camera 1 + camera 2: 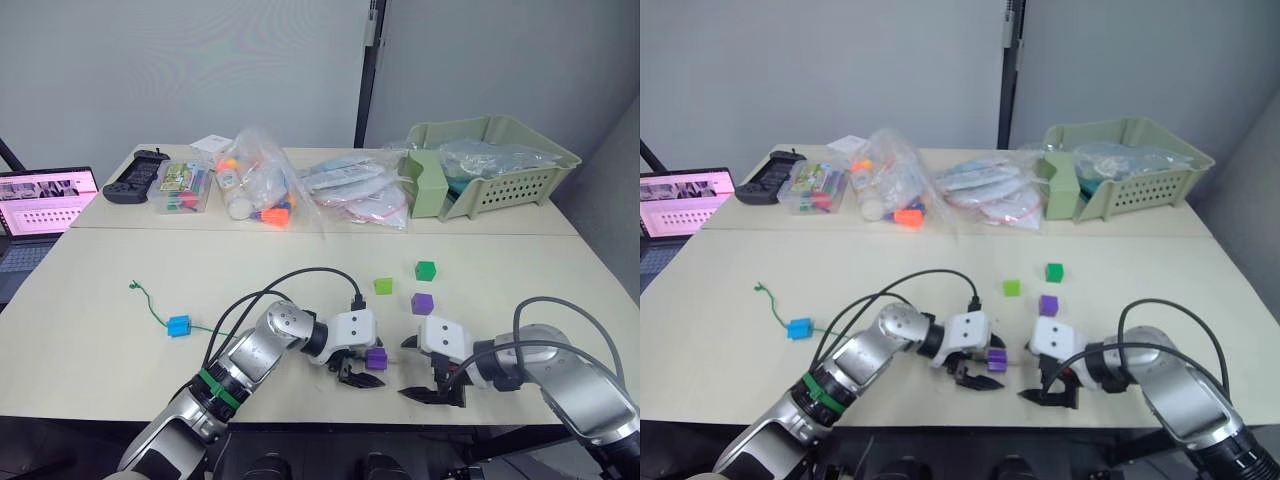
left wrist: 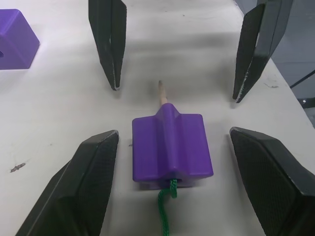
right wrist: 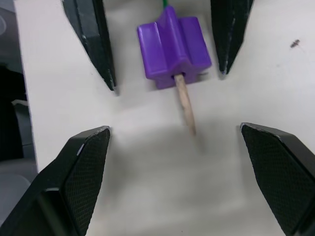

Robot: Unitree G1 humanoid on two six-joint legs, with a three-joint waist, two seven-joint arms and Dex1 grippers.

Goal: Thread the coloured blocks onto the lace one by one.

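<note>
Clutter lines the table's (image 1: 120, 260) far edge in the eye views: a black controller (image 1: 135, 175), a clear box of pens (image 1: 185, 187), bags of toys (image 1: 262, 185), bagged flat packs (image 1: 355, 190) and a green basket (image 1: 495, 160) at the far right corner. We see a laptop (image 1: 40, 205) off the left edge. None of it stands between the grippers. Near the left edge lies the blue block (image 1: 179, 325) on the lace (image 1: 150, 302), whose knotted end curls toward the far side. Toward the middle sit the light green block (image 1: 383, 285), the dark green block (image 1: 426, 269) and a purple block (image 1: 422, 303), all apart from each other.

Both arms reach low along the near edge, pointing at each other. The left gripper (image 1: 358, 375) straddles a second purple block (image 1: 376, 357); the right gripper (image 1: 425, 370) faces it from just beside. Bare tabletop lies between them and the near edge.

From the left wrist, we see that gripper's fingers (image 2: 88, 187) spread wide on either side of the threaded block, touching nothing; green cord enters its near face and the pale tip (image 2: 162, 92) pokes out the far face.

From the right wrist, its fingers (image 3: 78, 172) are likewise wide apart and empty, the tip lying flat on the table between them.
</note>
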